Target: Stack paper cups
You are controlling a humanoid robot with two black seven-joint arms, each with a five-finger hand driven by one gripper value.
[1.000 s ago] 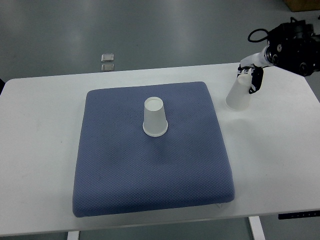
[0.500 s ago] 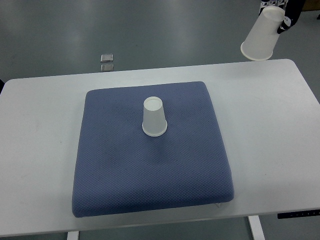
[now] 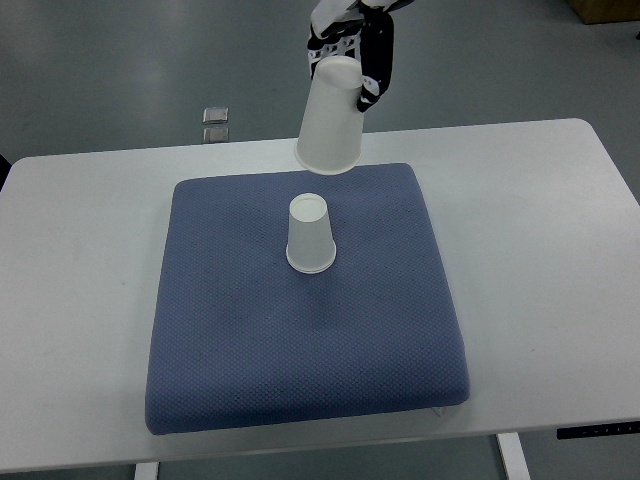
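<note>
One white paper cup (image 3: 310, 235) stands upside down near the middle of the blue cushion (image 3: 230, 340). A second white paper cup (image 3: 330, 120) hangs upside down in the air, above the cushion's far edge and just behind the standing cup. My right hand (image 3: 352, 62) is shut on its upper end, black and white fingers (image 3: 378, 60) wrapped around the cup's base. Only the hand shows at the top edge; its arm is out of frame. The left arm is not in sight.
The cushion lies on a white table (image 3: 70, 300), with bare tabletop to its left and right. Two small shiny objects (image 3: 215, 122) lie on the grey floor beyond the table's far edge.
The right hand has lifted its cup off the table at the right, then carried it high and leftward until it hangs just behind the cup on the cushion. That cup has not moved.
</note>
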